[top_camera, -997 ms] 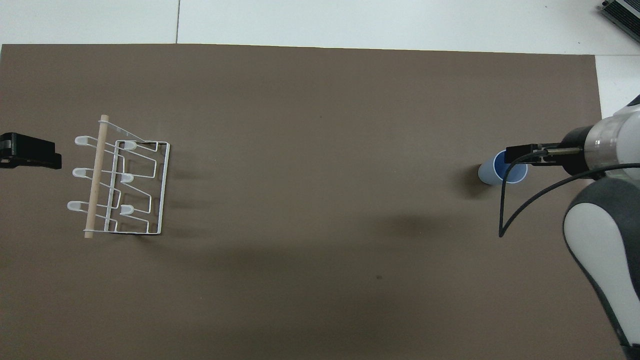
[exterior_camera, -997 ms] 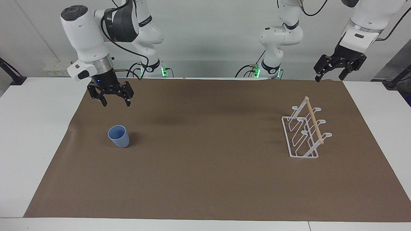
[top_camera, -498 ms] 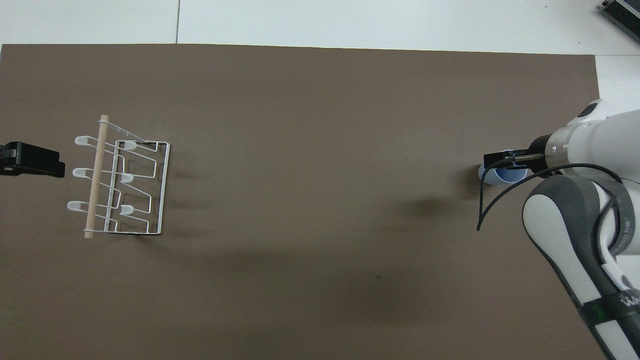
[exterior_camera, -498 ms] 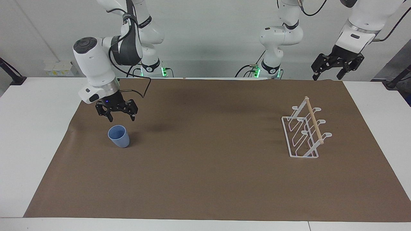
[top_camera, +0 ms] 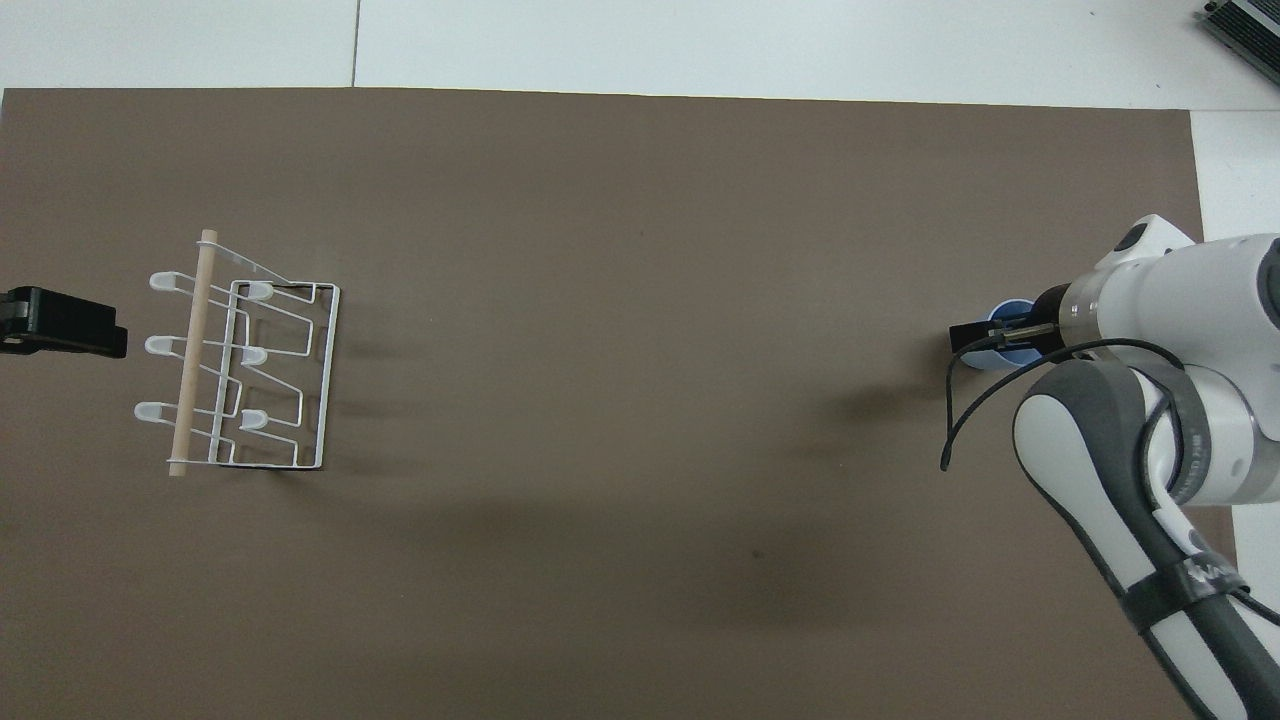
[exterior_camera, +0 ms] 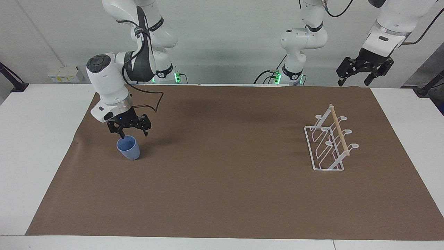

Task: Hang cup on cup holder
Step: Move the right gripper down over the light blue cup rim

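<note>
Right gripper (exterior_camera: 134,133) spread open just over the cup (exterior_camera: 128,148), cup mostly hidden overhead, left gripper (exterior_camera: 357,76) open, waiting aloft, cup holder (exterior_camera: 330,140) standing apart, no lettering readable.

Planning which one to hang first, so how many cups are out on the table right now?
1. The cup stands upright on the brown mat at the right arm's end, directly beneath the open right gripper. None hang on the cup holder.

We note a light blue matte plastic tumbler (exterior_camera: 128,148) — and a white wire rack (exterior_camera: 329,143), its dowel pale wood.
</note>
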Motion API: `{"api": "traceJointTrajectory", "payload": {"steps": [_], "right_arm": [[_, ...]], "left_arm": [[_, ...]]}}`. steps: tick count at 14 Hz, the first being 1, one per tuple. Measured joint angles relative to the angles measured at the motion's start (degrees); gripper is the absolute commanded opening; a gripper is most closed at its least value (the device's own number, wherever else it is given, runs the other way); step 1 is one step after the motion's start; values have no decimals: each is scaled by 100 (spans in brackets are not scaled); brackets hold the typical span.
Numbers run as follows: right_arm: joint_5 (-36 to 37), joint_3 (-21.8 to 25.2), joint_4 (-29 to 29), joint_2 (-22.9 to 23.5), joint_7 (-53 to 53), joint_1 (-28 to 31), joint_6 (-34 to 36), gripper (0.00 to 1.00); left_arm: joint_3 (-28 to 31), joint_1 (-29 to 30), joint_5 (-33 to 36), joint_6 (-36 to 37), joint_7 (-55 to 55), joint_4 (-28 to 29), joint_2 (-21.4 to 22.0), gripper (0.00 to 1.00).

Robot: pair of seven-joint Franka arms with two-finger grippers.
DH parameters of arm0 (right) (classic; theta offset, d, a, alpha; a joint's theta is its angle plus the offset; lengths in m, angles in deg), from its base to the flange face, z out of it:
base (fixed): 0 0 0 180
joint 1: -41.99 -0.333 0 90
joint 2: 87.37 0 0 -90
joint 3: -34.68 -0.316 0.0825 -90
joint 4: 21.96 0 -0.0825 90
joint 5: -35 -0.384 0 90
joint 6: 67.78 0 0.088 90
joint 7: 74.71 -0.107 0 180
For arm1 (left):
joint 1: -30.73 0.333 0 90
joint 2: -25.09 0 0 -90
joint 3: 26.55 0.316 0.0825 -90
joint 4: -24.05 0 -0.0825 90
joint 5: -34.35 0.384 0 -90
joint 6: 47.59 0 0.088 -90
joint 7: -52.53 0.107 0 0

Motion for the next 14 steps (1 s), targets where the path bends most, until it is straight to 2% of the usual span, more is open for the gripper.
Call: {"api": "traceJointTrajectory", "payload": {"steps": [11, 14], "right_arm": [[2, 5, -415, 222, 9, 134, -499, 100], [2, 4, -416, 223, 10, 141, -506, 77]], "left_arm": [[-39, -8, 0, 8, 35, 6, 0, 100], [-58, -24, 0, 9, 56, 39, 1, 100]]}}
